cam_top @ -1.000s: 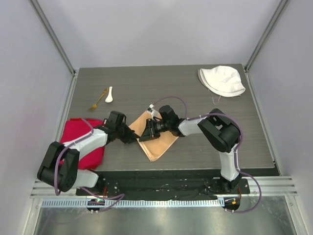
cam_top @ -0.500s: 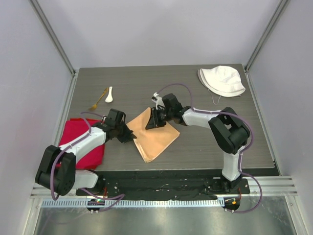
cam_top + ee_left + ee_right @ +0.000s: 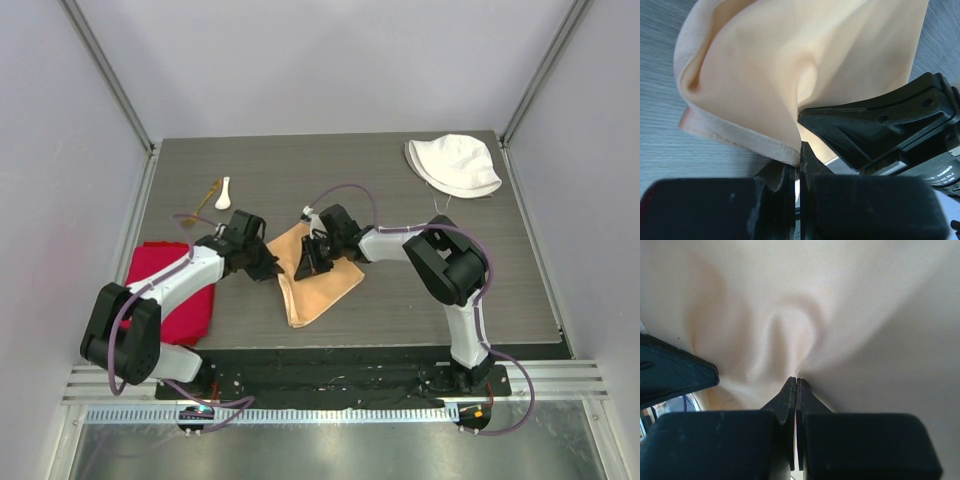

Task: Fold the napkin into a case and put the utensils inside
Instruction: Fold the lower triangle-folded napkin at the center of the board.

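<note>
At centre, the napkin (image 3: 325, 287) is being pinched near its nine-o'clock edge by the left gripper (image 3: 275, 268) and right gripper (image 3: 311, 260), both clenched, seemingly for folding; the utensils (image 3: 215, 194) are lying at ten o'clock

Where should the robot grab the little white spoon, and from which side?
The spoon lies flat, its thin handle pointing toward the far edge. Best guess: pinch that handle from above, jaws across it, coming from the right, since the gold fork lies close on its left.
</note>
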Controlling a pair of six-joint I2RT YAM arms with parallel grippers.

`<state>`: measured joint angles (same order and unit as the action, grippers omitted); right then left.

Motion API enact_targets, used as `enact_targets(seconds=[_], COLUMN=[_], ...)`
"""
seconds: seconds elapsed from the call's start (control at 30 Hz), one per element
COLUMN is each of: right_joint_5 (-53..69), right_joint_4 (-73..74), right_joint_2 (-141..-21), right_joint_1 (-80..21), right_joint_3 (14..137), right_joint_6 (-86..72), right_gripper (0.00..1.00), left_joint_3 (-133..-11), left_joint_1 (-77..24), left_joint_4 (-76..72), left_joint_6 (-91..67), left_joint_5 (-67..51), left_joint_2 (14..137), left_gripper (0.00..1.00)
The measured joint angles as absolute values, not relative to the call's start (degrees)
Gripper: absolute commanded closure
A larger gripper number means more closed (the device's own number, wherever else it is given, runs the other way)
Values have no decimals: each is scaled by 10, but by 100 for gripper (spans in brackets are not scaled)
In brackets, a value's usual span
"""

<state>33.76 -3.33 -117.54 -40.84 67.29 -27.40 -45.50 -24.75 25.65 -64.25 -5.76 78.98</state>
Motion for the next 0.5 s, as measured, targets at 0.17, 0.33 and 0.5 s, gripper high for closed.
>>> enact_targets(seconds=[0.17,0.33,0.5], right_joint_5=[335,337,335], right_joint_4=[-43,-59,-61], right_joint_2=[-1175,-1175,-1162], right_joint_1=[-409,-409,-396], right_joint_3=[672,663,646], right_joint_6=[-278,-293,-306], right_gripper=[99,99,99], left_joint_3=[-510,-569,-588], left_joint_1=[-263,-280,-293], left_joint_4=[265,264,264], left_joint_6=[-643,-642,-642], left_joint_5=[-45,-36,-30], left_joint_2=[835,898,941], left_gripper=[100,100,100])
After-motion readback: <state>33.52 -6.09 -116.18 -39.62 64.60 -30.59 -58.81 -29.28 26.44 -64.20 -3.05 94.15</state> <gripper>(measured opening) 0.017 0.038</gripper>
